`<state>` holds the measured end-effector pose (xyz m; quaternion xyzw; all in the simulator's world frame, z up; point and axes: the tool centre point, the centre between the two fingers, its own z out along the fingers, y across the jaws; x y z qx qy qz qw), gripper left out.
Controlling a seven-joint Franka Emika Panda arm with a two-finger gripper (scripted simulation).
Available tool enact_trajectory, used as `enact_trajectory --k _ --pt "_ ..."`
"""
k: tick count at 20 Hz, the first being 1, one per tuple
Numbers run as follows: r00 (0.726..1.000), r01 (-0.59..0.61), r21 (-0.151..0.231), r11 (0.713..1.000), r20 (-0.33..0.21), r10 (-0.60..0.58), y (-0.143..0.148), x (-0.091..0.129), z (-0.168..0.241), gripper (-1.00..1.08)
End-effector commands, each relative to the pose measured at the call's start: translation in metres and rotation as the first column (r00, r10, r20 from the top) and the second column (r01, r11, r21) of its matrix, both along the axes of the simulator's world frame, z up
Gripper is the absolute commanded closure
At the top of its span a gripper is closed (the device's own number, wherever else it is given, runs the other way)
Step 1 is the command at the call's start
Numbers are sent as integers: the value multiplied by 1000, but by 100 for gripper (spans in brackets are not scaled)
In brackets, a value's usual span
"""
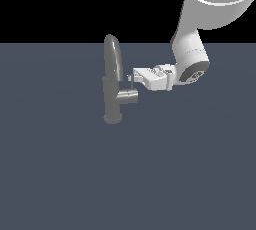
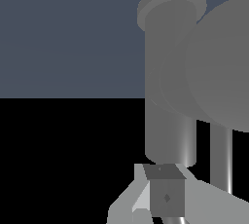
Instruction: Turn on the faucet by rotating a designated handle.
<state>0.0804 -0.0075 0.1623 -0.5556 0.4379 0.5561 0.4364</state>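
The grey faucet (image 1: 112, 86) stands upright on its round base, its spout arching over the top. The handle (image 1: 128, 95) is a short horizontal cylinder jutting from the body toward the exterior view's right, with a thin pin (image 1: 131, 83) rising from its end. My gripper (image 1: 132, 77) reaches in from the right at the pin's top, its fingers together with nothing between them; whether it touches the pin I cannot tell. In the wrist view the faucet (image 2: 169, 96) fills the right half of the frame, with the handle (image 2: 221, 67) end-on and the pin (image 2: 221, 157) beside my gripper (image 2: 165, 189).
The faucet stands on a flat blue-grey floor (image 1: 60, 174) that fills the lower part of the exterior view. My white arm (image 1: 192, 49) comes down from the upper right of the exterior view.
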Motion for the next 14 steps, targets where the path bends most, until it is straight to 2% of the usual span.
enact_trajectory --k 1,14 --pt "1000 0 0 1000 0 0 -1 -5 1 108" --pt "1000 1 1 1000 0 -1 -7 -32 7 108"
